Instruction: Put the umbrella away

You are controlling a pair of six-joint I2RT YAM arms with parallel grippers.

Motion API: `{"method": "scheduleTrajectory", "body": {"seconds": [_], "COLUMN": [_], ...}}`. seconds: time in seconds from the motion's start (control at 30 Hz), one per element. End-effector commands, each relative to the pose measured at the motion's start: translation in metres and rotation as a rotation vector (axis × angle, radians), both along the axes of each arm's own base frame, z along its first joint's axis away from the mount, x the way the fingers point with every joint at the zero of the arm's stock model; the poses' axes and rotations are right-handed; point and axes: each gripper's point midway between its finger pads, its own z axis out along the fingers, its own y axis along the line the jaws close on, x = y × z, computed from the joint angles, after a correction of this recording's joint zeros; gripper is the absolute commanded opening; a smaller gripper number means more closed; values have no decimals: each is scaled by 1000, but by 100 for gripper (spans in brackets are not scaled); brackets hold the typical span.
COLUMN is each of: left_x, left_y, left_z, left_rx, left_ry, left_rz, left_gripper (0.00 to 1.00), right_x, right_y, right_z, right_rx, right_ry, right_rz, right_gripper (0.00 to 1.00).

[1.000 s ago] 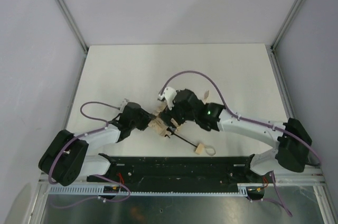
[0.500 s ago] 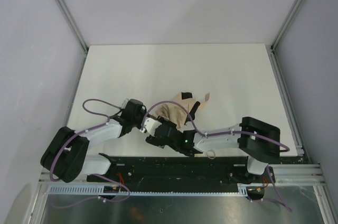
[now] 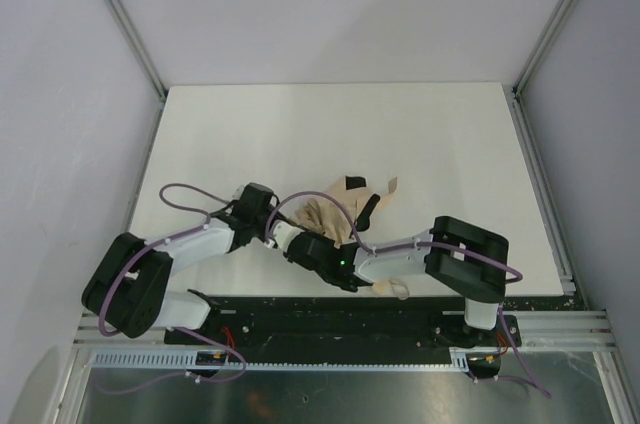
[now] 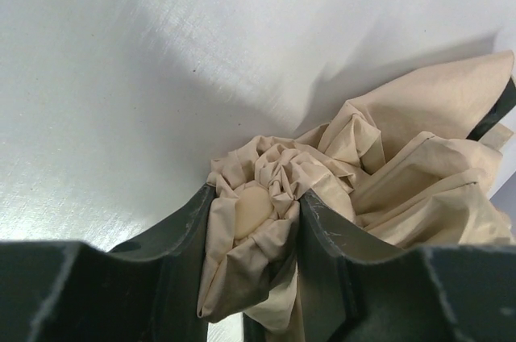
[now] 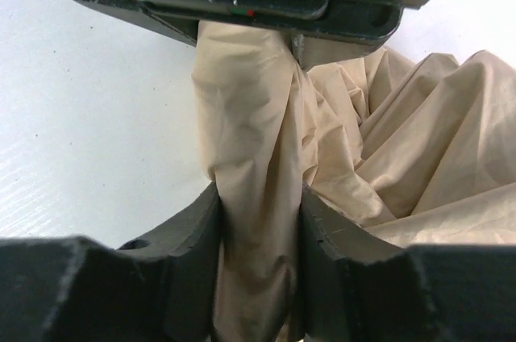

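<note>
Umbrella [image 3: 322,216] lies crumpled on bench [image 3: 300,134] w/ my left end effector [image 4: 251,221] pinching its bunched top & my right end effector [image 5: 260,229] clamped on a fabric fold.

White table [image 3: 300,129], pale grey walls [image 3: 330,4], black mounting rail [image 3: 330,318] along the near edge

Left arm [image 3: 190,242] reaches in low from the left, wrist angled right. Right arm [image 3: 400,256] lies folded along the near edge, wrist pointing left. Left gripper [image 4: 251,217] and right gripper [image 5: 260,225] sit nearly nose to nose, each with jaws pinched on a bunch of fabric of the umbrella [image 4: 403,156].
</note>
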Motion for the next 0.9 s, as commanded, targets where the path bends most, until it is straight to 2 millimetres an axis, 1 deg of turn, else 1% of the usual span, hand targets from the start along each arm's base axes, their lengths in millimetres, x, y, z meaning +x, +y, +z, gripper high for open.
{"method": "scheduleTrajectory", "body": {"seconds": [0.0, 0.1, 0.17, 0.27, 0.43, 0.5, 0.57, 0.6, 0.63, 0.67, 0.7, 0.77, 0.8, 0.87], "left_x": [-38, -35, -33, -29, -17, -9, 2, 8, 13, 18, 21, 22, 21, 15], "left_y": [27, 27, 28, 29, 32, 34, 39, 41, 46, 50, 55, 64, 70, 72], "left_z": [-31, -29, -27, -23, -11, -2, 12, 20, 27, 35, 40, 46, 47, 47], "left_rx": [133, 133, 136, 136, 144, 140, 133, 132, 136, 141, 145, 137, 132, 90], "left_ry": [167, 156, 146, 127, 65, 28, -31, -67, -98, -129, -152, -180, -187, -186], "left_rz": [-26, -30, -31, -18, -13, -13, -12, -18, -22, -27, -31, -28, -15, -13], "left_gripper": [0, 0, 4, 19, 53, 67, 77, 83, 90, 95, 97, 99, 99, 99], "right_x": [5, -1, -5, -18, -39, -47, -52, -53, -52, -50, -49, -47, -46, -45], "right_y": [-36, -42, -46, -53, -62, -63, -65, -66, -67, -68, -68, -70, -71, -70], "right_z": [-33, -50, -63, -79, -92, -96, -103, -106, -108, -109, -110, -110, -110, -110], "right_rx": [-154, -188, -206, -229, -208, -186, -173, -171, -168, -161, -151, -127, -114, -81], "right_ry": [112, 235, 353, 502, 719, 809, 878, 904, 926, 947, 968, 1010, 1033, 1081], "right_rz": [-79, -63, -70, -56, -47, -42, -61, -73, -84, -93, -100, -120, -133, -152], "right_gripper": [28, 8, 2, 0, 0, 0, 0, 0, 0, 0, 0, 0, 0, 0]}}
